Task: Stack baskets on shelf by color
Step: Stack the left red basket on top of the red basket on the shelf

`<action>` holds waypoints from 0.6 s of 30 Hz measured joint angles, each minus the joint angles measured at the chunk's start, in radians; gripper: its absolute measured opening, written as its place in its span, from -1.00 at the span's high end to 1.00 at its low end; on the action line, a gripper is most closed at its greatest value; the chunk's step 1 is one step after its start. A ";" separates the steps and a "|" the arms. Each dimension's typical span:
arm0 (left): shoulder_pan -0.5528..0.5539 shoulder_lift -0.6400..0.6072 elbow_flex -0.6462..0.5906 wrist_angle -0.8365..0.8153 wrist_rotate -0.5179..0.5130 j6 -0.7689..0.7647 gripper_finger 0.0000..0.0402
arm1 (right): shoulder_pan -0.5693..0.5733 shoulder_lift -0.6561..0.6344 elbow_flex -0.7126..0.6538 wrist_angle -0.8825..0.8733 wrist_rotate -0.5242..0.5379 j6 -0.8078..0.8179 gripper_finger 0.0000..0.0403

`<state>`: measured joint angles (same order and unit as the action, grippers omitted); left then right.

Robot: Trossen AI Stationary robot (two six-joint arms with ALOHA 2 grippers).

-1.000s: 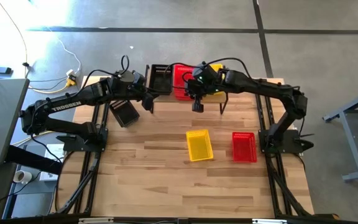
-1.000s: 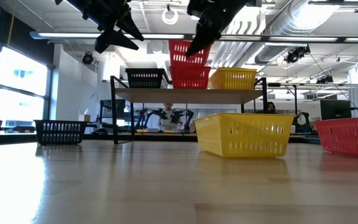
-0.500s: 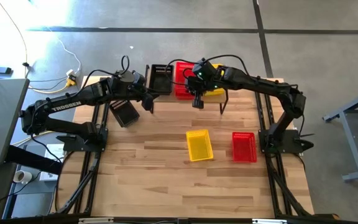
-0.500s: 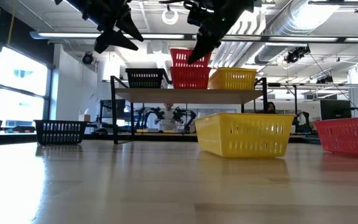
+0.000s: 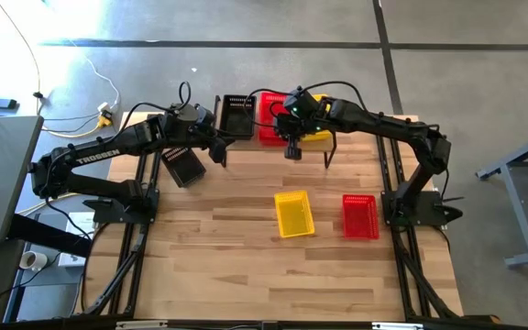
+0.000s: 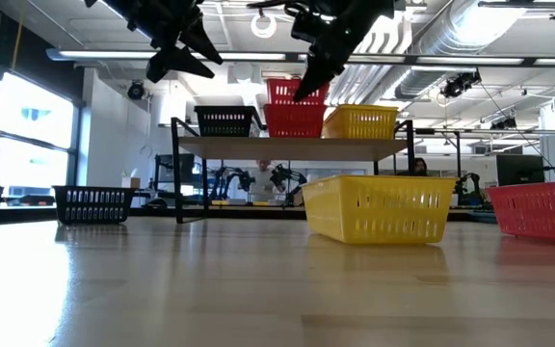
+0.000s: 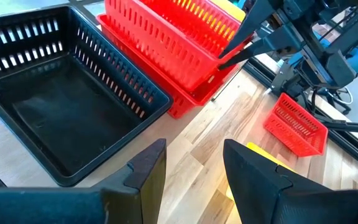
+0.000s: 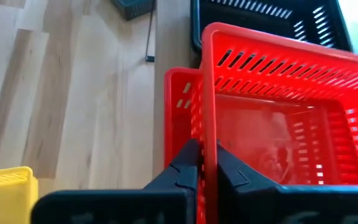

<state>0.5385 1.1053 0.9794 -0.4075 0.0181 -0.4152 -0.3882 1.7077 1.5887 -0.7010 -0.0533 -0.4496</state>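
Observation:
The shelf stands at the table's far edge. It carries a black basket, a red basket and a yellow basket side by side. A second red basket sits tilted in the top of the lower red one. My right gripper is shut on it, in front of the shelf's middle. My left gripper is open and hovers above the table by the shelf's left front, just before the black basket. My right gripper pinches the upper red basket's near end wall at its rim, one finger inside the basket and one outside. The fingers slant down from the near side. The basket rests tilted, partly nested in the lower red basket.
Loose on the table rest a black basket left of the shelf, a yellow basket at centre and a red basket to its right. Bare planks fill the near half of the table. A person shows in the room beyond.
My right gripper has moved toward the far edge and down. The red basket it holds has gone from hanging tilted above the shelf to sitting in the top of the lower red basket.

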 joint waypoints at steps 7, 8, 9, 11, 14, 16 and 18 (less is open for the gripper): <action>0.000 0.000 0.000 0.000 0.000 0.000 0.26 | 0.000 0.000 0.000 0.019 0.035 -0.001 0.68; 0.000 0.000 0.000 0.000 0.000 0.000 0.26 | 0.000 0.000 0.000 0.026 0.035 -0.003 0.64; 0.000 0.000 0.000 0.000 0.000 0.000 0.26 | 0.000 0.000 0.000 0.031 0.035 -0.004 0.61; 0.000 0.000 0.000 0.000 0.000 0.000 0.26 | 0.000 0.000 0.000 0.039 0.035 -0.012 0.56; 0.000 0.000 0.000 0.000 0.000 0.000 0.26 | 0.000 0.000 0.000 0.035 0.035 -0.014 0.52; 0.000 0.000 0.000 0.000 0.000 0.000 0.26 | 0.002 0.000 0.000 0.024 0.035 0.000 0.52; 0.000 0.000 0.000 0.000 0.000 0.000 0.26 | 0.007 -0.001 0.000 0.020 0.035 0.003 0.52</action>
<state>0.5385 1.1053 0.9794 -0.4072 0.0181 -0.4152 -0.3808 1.7063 1.5887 -0.6813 -0.0181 -0.4466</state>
